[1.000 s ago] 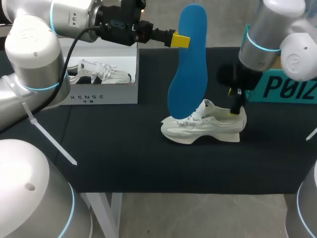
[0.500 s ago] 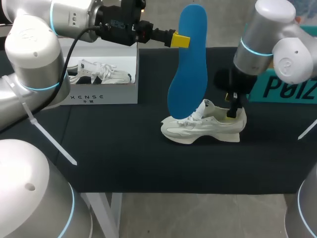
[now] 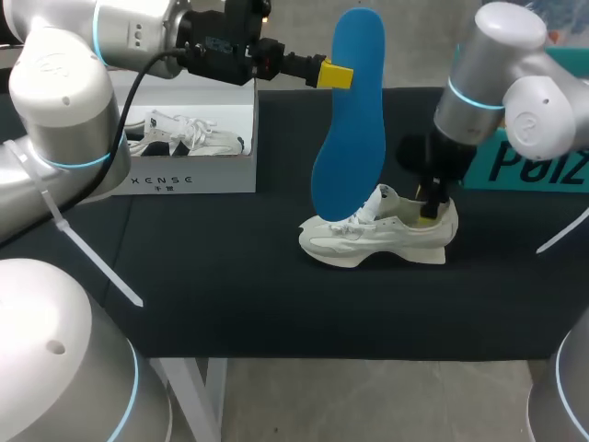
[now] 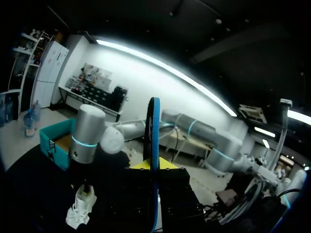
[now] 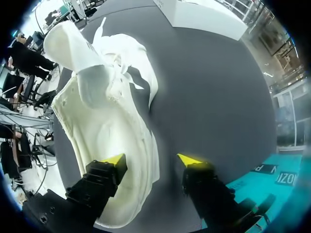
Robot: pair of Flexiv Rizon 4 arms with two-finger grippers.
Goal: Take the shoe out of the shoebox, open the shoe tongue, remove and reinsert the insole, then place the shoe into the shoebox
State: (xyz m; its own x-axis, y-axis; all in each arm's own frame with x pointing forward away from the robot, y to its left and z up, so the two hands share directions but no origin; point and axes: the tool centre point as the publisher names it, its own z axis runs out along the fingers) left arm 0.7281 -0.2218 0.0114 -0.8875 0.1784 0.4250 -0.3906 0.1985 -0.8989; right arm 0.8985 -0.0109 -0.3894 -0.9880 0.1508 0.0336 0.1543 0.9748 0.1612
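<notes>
The left gripper (image 3: pixel 336 75) is closed on the edge of the blue insole (image 3: pixel 350 129), which hangs upright, its lower end at the laces of the white shoe (image 3: pixel 377 241). The shoe stands on the black table (image 3: pixel 230 295), at 4 o'clock from the white shoebox (image 3: pixel 193 180). The right gripper (image 5: pixel 151 159) is at the heel, the shoe's 3 o'clock end, with its fingers wide apart, one tip over the inside and one outside the wall, holding nothing.
</notes>
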